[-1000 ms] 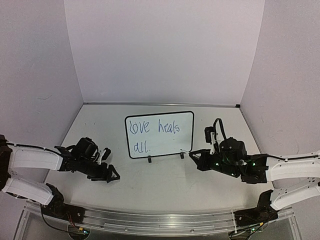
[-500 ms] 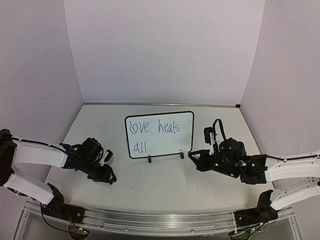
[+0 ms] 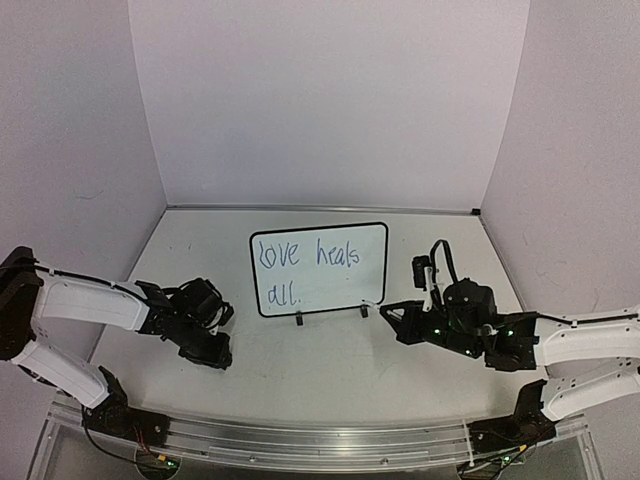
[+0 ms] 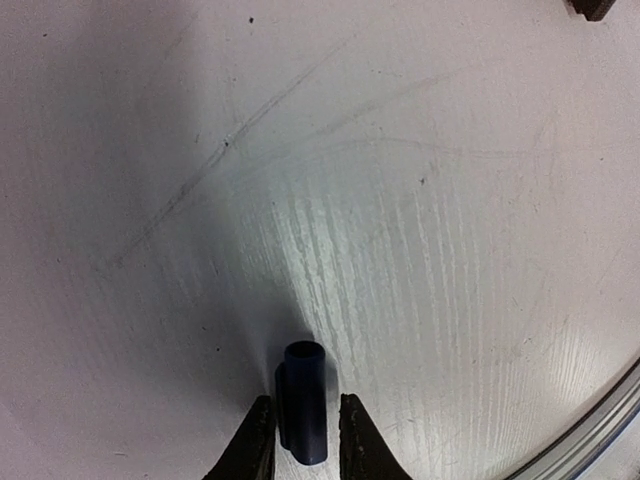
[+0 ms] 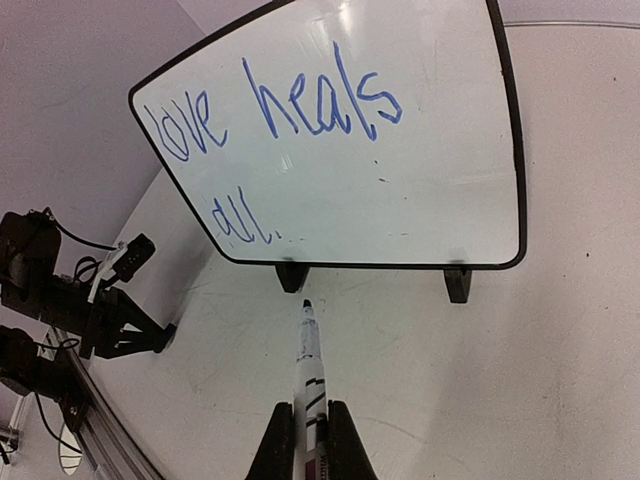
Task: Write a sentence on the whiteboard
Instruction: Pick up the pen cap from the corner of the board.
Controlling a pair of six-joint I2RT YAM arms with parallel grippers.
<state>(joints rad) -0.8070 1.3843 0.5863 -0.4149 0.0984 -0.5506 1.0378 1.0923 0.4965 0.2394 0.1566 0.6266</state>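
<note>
The whiteboard (image 3: 340,285) stands upright mid-table on two black feet, and it also fills the top of the right wrist view (image 5: 430,190). The sentence (image 3: 300,255) reads "love heals all." in blue across two lines (image 5: 320,100). My right gripper (image 5: 309,445) is shut on a white marker (image 5: 309,365). Its bare tip hovers just short of the board's right foot. My left gripper (image 4: 303,440) points down at the table left of the board. Its fingers are open around a blue marker cap (image 4: 303,400) that lies on the table.
A metal rail (image 3: 300,440) runs along the near edge and shows at the corner of the left wrist view (image 4: 600,430). Pale walls close in the back and both sides. The left arm (image 5: 110,320) shows at the left of the right wrist view.
My left gripper has slid a little to the right and its jaws have closed in on the blue cap. The right arm has barely shifted and still holds the marker.
</note>
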